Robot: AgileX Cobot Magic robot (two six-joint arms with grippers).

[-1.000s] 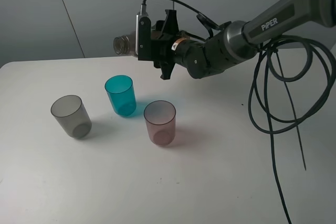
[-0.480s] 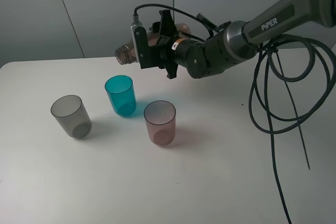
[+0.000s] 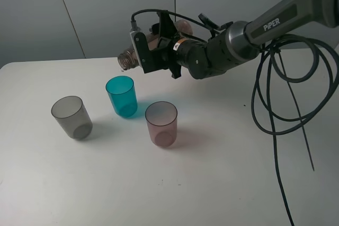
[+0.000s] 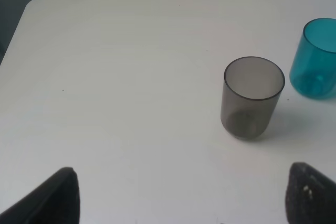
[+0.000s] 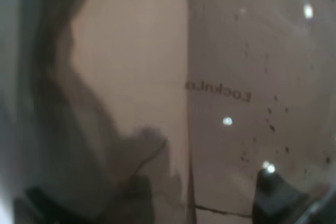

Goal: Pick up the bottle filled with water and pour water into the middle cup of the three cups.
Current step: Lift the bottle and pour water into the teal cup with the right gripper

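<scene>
Reaching in from the right, the right hand (image 3: 154, 52) was seen raised above the far part of the white tabletop (image 3: 212, 178), clamped shut around the smoky-brown bottle (image 3: 127, 58). The bottle was held tipped over, almost level, with its open threaded neck pointed left and slightly downward. The neck was placed above and just beyond the far rim of the teal-blue middle cup (image 3: 121, 96), clear of it. In the right wrist view the picture was filled by the bottle's translucent side at very close range.

The three cups were set upright on the tabletop, apart from one another: the grey cup (image 3: 71, 117) at the left, the middle cup farther back, and the pink cup (image 3: 161, 124) to its right and nearer.

The left hand (image 4: 184, 208) was shown only in the left wrist view, above the tabletop near the grey cup. Its two dark fingertips (image 4: 60, 198) were spread wide, and nothing was held between them.
</scene>
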